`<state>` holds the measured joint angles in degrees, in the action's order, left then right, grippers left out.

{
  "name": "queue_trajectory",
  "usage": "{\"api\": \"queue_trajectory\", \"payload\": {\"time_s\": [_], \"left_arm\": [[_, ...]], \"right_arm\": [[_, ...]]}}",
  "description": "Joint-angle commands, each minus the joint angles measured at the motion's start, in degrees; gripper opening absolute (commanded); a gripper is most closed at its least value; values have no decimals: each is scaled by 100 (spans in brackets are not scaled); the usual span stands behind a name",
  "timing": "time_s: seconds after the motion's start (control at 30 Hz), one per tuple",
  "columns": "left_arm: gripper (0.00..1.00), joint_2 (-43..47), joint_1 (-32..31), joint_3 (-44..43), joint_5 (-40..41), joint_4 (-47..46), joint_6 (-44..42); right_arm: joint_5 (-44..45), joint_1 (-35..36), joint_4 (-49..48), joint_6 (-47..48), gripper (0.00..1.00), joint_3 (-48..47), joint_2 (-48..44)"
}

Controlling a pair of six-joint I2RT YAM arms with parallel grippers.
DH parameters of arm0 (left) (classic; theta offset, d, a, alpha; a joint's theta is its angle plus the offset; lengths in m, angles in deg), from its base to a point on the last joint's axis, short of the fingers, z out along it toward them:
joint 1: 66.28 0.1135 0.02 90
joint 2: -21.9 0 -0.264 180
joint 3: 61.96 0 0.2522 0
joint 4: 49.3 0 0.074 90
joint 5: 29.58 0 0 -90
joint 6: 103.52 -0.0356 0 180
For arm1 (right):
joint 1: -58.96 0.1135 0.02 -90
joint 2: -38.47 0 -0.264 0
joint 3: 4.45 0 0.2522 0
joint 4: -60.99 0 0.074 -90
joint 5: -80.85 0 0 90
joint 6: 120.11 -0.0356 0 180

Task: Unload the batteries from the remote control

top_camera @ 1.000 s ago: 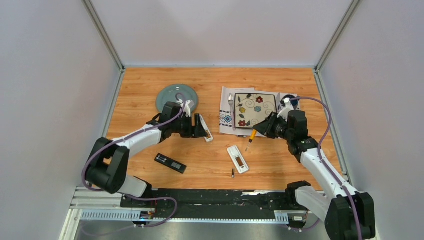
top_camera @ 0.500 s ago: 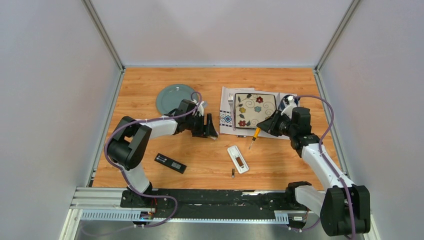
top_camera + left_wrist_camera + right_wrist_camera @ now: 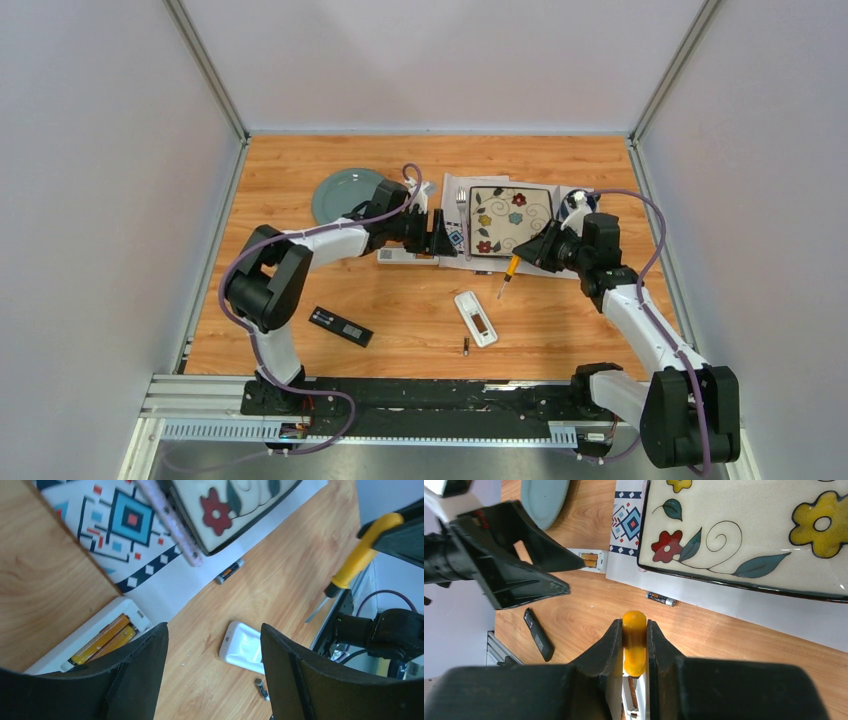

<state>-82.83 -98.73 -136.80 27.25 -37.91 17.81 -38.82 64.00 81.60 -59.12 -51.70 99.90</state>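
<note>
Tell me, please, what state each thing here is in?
Left pincer: open, empty.
Right pincer: shut on the orange-handled metal screwdriver.
White plastic remote by the patterned mat: compartment open, two gold cylindrical batteries inside.
Middle white plastic remote: back open.
Dark banded battery beside floral plate: loose.
Small dark battery on wooden table: loose.

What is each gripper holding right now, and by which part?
Right gripper grips the screwdriver by its yellow handle. Left gripper is open, holding nothing.

Pretty bright and even all over, just soft shadows under the arms on the surface [image 3: 400,310]. Wrist views are sharp mid-frame, though the left claw [image 3: 212,632] at 6 o'clock goes a bit soft up close.
</note>
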Motion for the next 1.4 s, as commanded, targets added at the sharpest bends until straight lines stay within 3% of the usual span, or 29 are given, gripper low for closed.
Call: {"api": "queue_trajectory", "payload": {"time_s": [0.0,0.1,0.27,0.43,0.7,0.87,1.37], "left_arm": [[75,698,2,-448,-401,201,-1013],[77,997,10,-615,-42,1131,-1962],[80,1051,2,-941,1311,2608,-3516],[82,753,10,-1203,2340,3268,-4170],[82,173,10,-1635,2376,3489,-4794],[81,-399,10,-2241,2184,4121,-5101],[76,-979,-25,-2478,2209,4806,-4988]], "right_arm": [[-74,-29,-88,71,0,-289,-17],[-74,-38,-96,63,0,-289,-17],[-118,-21,-70,71,0,-298,-26],[-100,-29,9,124,0,-333,1],[-153,-29,97,151,0,-430,89],[-127,-47,194,194,0,-482,71],[-30,-55,211,273,0,-474,53]]}}
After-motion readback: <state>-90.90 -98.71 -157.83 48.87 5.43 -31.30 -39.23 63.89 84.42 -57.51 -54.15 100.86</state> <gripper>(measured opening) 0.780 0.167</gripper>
